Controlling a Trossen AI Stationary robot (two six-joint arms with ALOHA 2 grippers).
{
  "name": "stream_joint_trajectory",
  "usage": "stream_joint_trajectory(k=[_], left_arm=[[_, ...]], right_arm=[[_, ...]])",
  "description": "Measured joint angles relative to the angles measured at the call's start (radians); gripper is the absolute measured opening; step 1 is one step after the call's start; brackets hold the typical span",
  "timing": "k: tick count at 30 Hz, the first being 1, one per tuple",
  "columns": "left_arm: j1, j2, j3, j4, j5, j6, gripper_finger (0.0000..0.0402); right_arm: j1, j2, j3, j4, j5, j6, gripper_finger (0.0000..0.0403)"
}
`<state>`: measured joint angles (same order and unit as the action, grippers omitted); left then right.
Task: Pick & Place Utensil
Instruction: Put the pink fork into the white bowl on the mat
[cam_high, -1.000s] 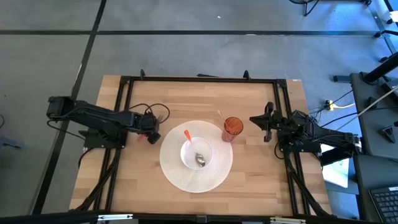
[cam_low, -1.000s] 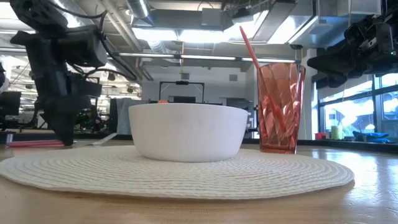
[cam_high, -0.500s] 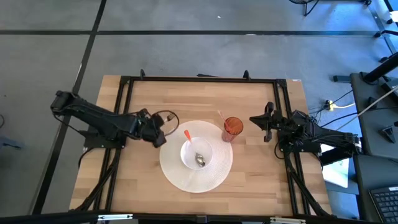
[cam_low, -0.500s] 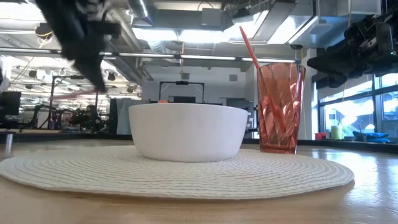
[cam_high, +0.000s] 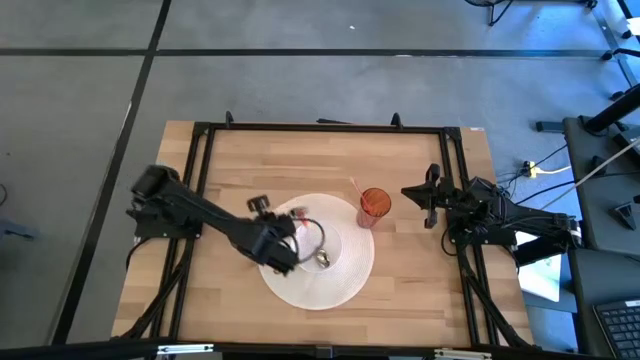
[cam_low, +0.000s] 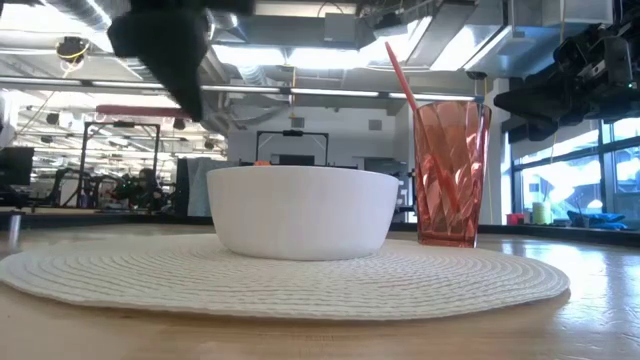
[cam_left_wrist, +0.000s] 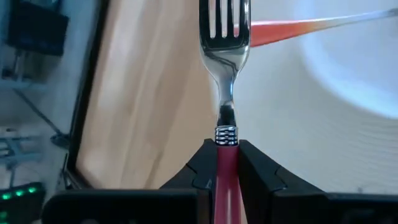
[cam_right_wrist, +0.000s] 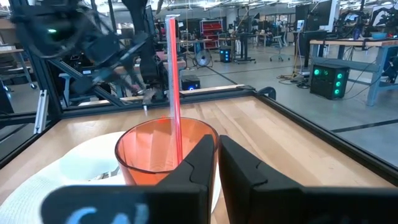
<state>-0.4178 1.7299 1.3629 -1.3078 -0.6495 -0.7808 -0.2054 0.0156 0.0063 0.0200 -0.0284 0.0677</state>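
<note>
My left gripper (cam_high: 281, 249) hovers over the left part of the round white placemat (cam_high: 315, 292), beside the white bowl (cam_high: 327, 240), and is shut on a red-handled fork (cam_left_wrist: 226, 37). In the low view it sits high at the upper left (cam_low: 170, 45). The bowl rests on the mat and holds a spoon (cam_high: 323, 258) with an orange handle (cam_left_wrist: 283, 29). An orange-red cup (cam_high: 375, 206) with a red stick in it stands at the mat's right far edge. My right gripper (cam_high: 426, 195) waits shut just right of the cup. My left gripper pinches the fork's red handle (cam_left_wrist: 227, 167) between its two fingers, just behind the ribbed metal collar. The fork runs along the fingers and sticks straight out ahead of them, tines (cam_left_wrist: 224, 22) foremost. It is lifted clear above the mat's left edge.
A black frame rail (cam_high: 320, 128) runs around the wooden tabletop. Bare wood lies left of the mat (cam_high: 215, 280) and along the near edge. The cup (cam_right_wrist: 166, 149) stands right in front of my right gripper's fingers (cam_right_wrist: 205, 163).
My left gripper rose from the table left of the mat and swung right toward the bowl, now over the mat's left part. The fork, which lay on the wood, is lifted clear and carried along. The right arm kept still.
</note>
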Motion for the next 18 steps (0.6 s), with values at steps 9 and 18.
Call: stream_joint_trajectory(k=[9, 18], left_arm=[[-0.033, 0.154, 0.291, 0.010, 0.134, 0.180, 0.0035], [0.077, 0.236, 0.332, 0.022, 0.320, 0.262, 0.0035]], right_arm=[[0.000, 0.000, 0.000, 0.000, -0.002, 0.006, 0.0026], [0.000, 0.000, 0.000, 0.000, -0.002, 0.007, 0.0026]])
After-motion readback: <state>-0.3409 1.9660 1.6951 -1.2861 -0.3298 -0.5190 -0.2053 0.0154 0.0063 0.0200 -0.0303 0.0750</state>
